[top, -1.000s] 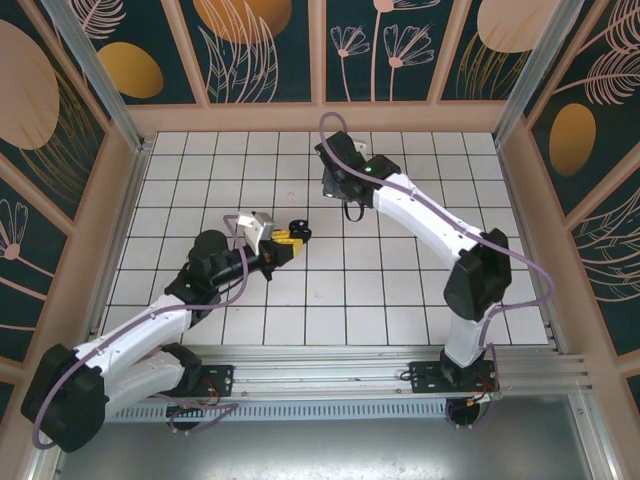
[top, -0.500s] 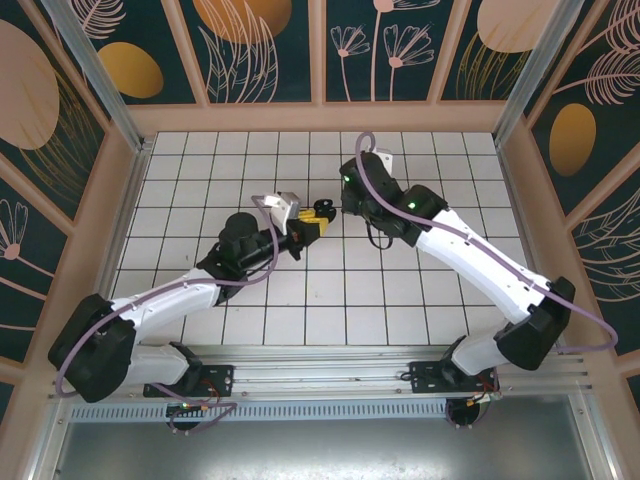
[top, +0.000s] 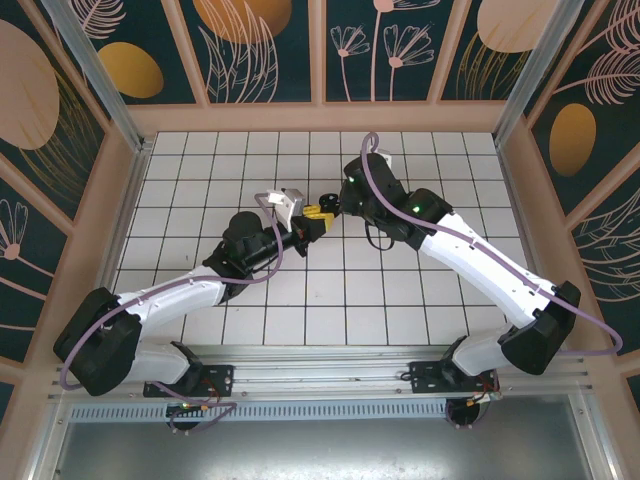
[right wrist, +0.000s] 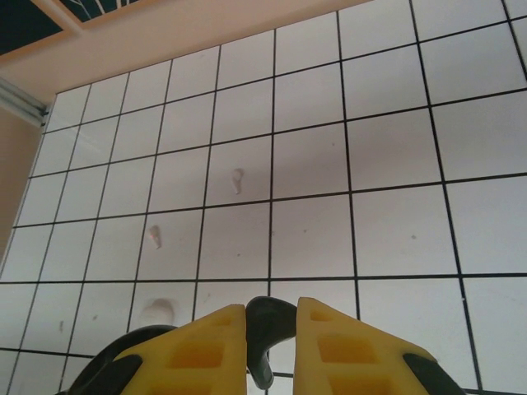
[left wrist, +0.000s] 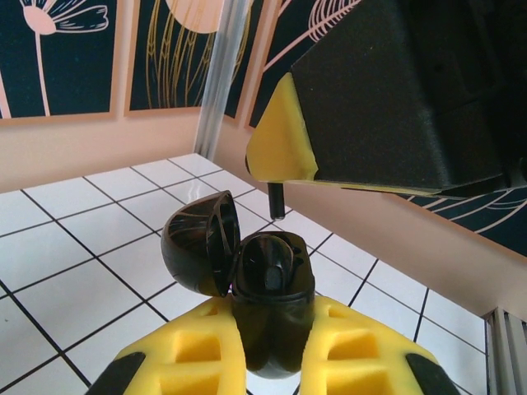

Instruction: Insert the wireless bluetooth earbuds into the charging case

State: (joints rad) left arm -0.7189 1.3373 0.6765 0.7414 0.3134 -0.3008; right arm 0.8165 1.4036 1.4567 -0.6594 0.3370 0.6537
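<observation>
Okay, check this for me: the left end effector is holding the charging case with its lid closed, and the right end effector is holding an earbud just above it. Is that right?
Not quite. The charging case in the left end effector has its lid open, not closed, as the left wrist view shows. The rest holds: the right end effector is holding an earbud just above it.

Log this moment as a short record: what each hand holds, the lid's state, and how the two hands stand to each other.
left hand: shut on the charging case
lid: open, swung to the left in the left wrist view
right hand: shut on an earbud
relation: right hand just above the open case, the earbud's stem pointing down at it, not yet in
second earbud: cannot tell whether it sits in the case
</observation>
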